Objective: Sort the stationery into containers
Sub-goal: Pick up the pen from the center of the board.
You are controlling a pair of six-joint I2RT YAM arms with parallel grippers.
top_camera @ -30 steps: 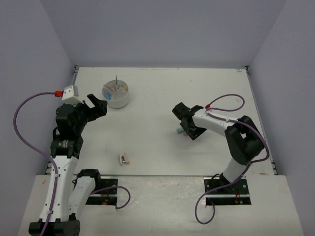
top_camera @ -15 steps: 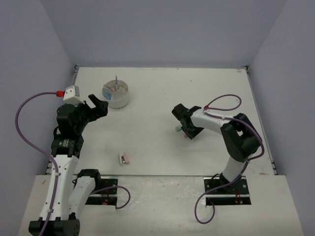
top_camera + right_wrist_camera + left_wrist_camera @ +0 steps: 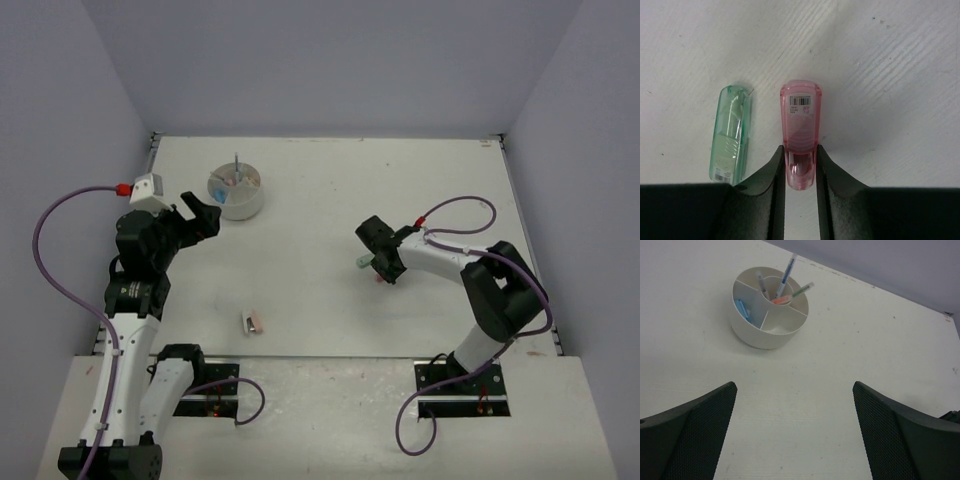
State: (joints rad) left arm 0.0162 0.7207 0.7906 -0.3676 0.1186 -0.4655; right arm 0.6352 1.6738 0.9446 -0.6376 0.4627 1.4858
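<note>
A pink capsule-shaped piece (image 3: 801,120) lies flat on the table, and my right gripper (image 3: 800,150) has both fingers pressed against the sides of its near end. A green capsule piece (image 3: 731,135) lies parallel just to its left, untouched; from above it shows beside the right gripper (image 3: 381,262). The round white divided container (image 3: 236,205) stands at the far left and holds a blue pen (image 3: 786,275), a grey pen (image 3: 761,284), an orange piece (image 3: 782,300) and a blue capsule (image 3: 743,310). My left gripper (image 3: 794,387) hovers wide open short of the container (image 3: 760,337), holding nothing.
Two small pieces, one grey and one pink (image 3: 252,322), lie together near the table's front edge between the arm bases. A purple cable (image 3: 455,205) loops above the right arm. Grey walls enclose the table on three sides.
The right gripper's fingers have closed in onto the pink capsule, and the arm has shifted slightly. The left arm has stayed where it was, open.
</note>
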